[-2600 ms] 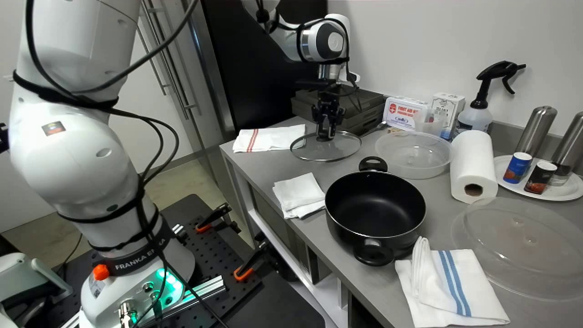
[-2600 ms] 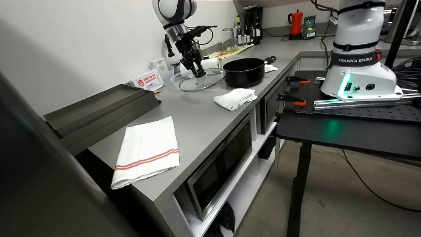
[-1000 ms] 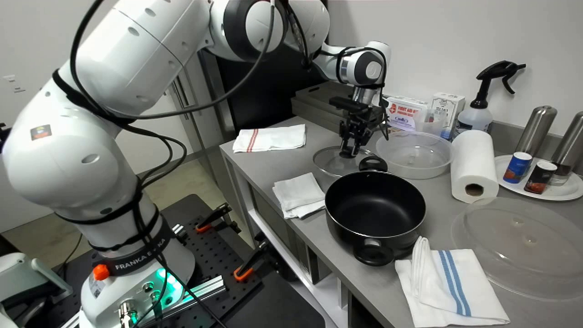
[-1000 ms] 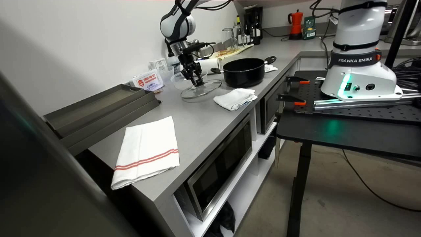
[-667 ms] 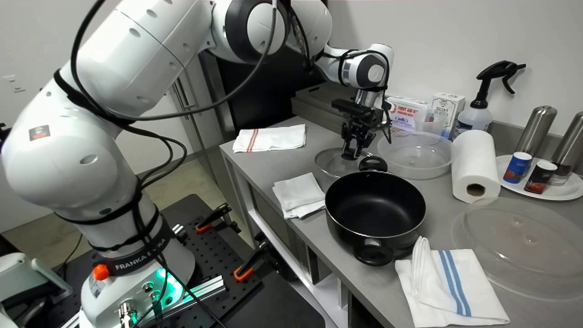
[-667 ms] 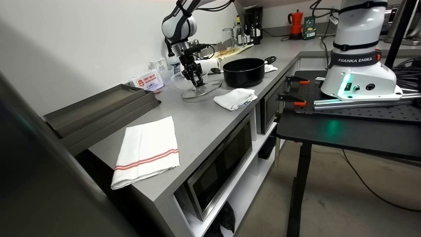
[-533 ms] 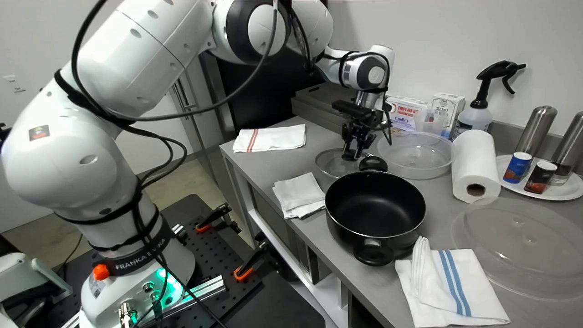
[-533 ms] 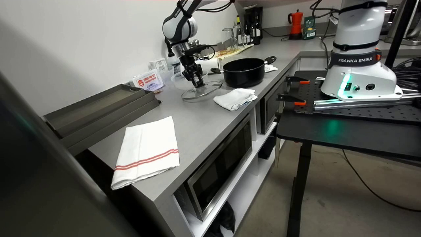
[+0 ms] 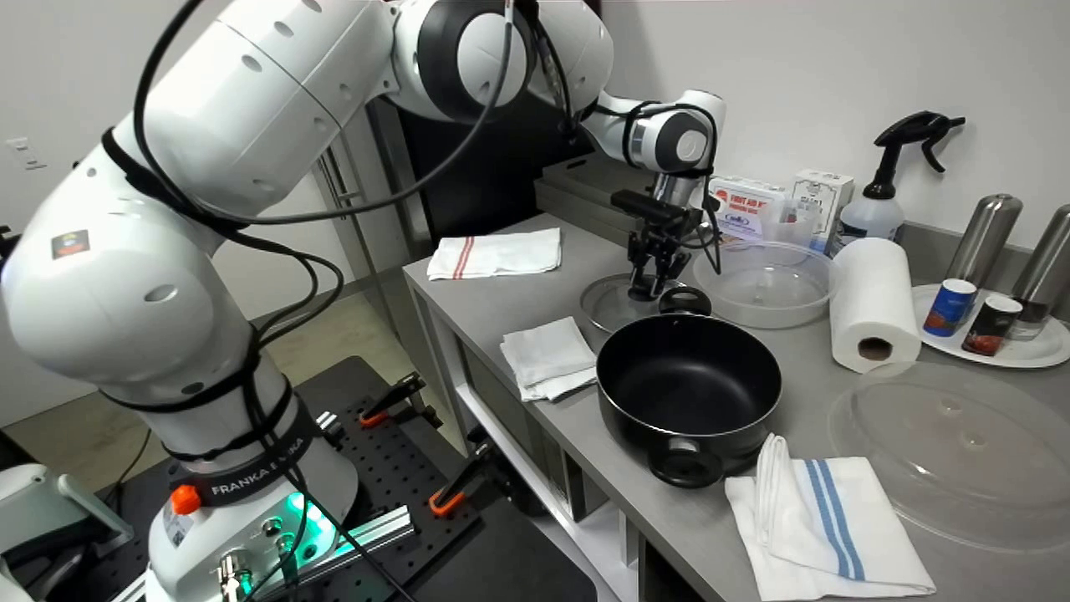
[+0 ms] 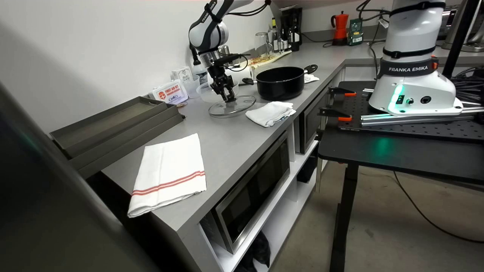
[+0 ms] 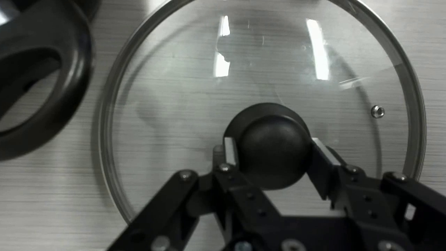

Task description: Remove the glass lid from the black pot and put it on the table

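The glass lid (image 9: 610, 308) is beside the black pot (image 9: 639, 431), at the pot's far handle, low over the grey table (image 9: 493, 305). In an exterior view the lid (image 10: 227, 109) looks nearly flat, at table level; I cannot tell if its whole rim touches. The pot (image 10: 280, 87) is uncovered. My gripper (image 9: 645, 288) points down at the lid's centre. In the wrist view my gripper (image 11: 273, 150) has its fingers on both sides of the lid's black knob (image 11: 275, 150), against it. The pot's handle (image 11: 75, 80) is near the rim, apart from it.
A clear bowl (image 9: 761, 293) stands close behind the lid. A folded white cloth (image 9: 547, 355) lies in front of it. A red-striped towel (image 10: 170, 173) lies near the table's end. Grey trays (image 10: 117, 128), a paper roll (image 9: 873, 309) and a clear disc (image 9: 953, 468) are around.
Over the earlier frames my gripper carried the lid toward the pot and down. In the last half second it sank slightly and the lid became flatter. The pot has not moved.
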`<state>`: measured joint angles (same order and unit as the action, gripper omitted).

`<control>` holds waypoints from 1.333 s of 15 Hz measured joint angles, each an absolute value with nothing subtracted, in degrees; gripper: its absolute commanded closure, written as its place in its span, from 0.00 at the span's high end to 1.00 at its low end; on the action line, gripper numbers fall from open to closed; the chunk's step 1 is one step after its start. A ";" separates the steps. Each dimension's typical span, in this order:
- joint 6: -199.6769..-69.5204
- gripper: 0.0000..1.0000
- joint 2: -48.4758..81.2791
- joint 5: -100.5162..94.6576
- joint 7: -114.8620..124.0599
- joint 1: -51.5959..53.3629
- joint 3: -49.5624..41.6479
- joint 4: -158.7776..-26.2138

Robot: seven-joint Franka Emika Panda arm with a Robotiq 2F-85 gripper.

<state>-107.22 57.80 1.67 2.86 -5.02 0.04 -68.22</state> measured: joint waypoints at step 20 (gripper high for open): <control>-114.65 0.59 52.80 1.87 -3.98 -5.47 0.67 -78.02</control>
